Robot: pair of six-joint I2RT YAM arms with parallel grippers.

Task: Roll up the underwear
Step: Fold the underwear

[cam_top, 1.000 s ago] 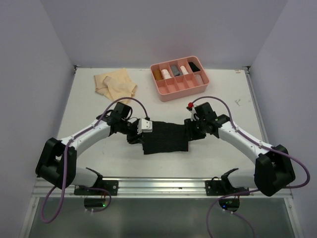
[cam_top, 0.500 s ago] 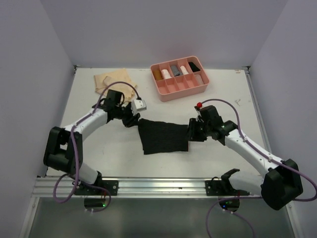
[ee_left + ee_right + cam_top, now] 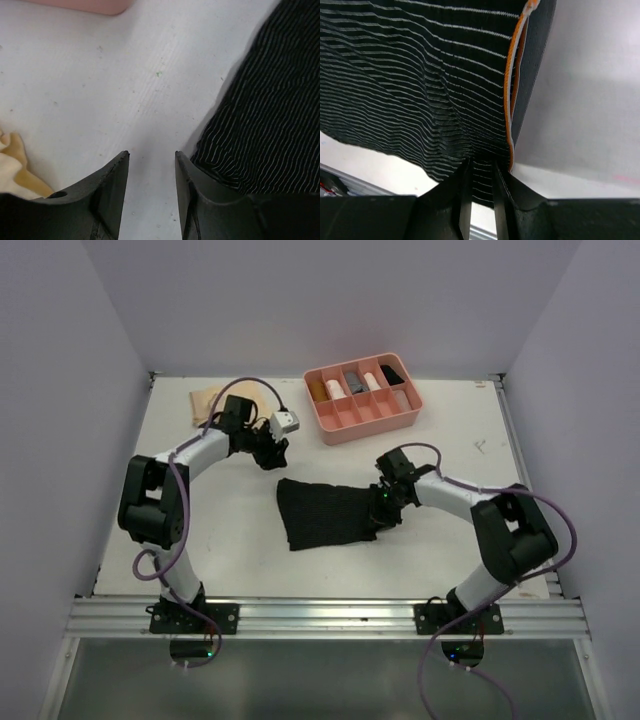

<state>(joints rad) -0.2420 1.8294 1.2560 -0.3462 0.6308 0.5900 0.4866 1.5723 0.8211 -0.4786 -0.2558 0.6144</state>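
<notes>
Black pin-striped underwear lies spread flat in the middle of the table. My right gripper is at its right edge, low on the table. In the right wrist view the right gripper is shut on a puckered fold of the black underwear, beside its orange-trimmed hem. My left gripper hovers up and left of the cloth, apart from it. In the left wrist view the left gripper is open over bare table, with the black underwear to its right. Pale tan underwear lies at the back left, partly hidden by the left arm.
A pink divided tray stands at the back centre-right with several rolled garments in its far compartments. A corner of the tan underwear shows beside the left finger. Walls close in the table on the left, back and right.
My left gripper has let go of the black underwear's left edge and swung straight back. My right gripper shifted a little and closed on the right edge.
</notes>
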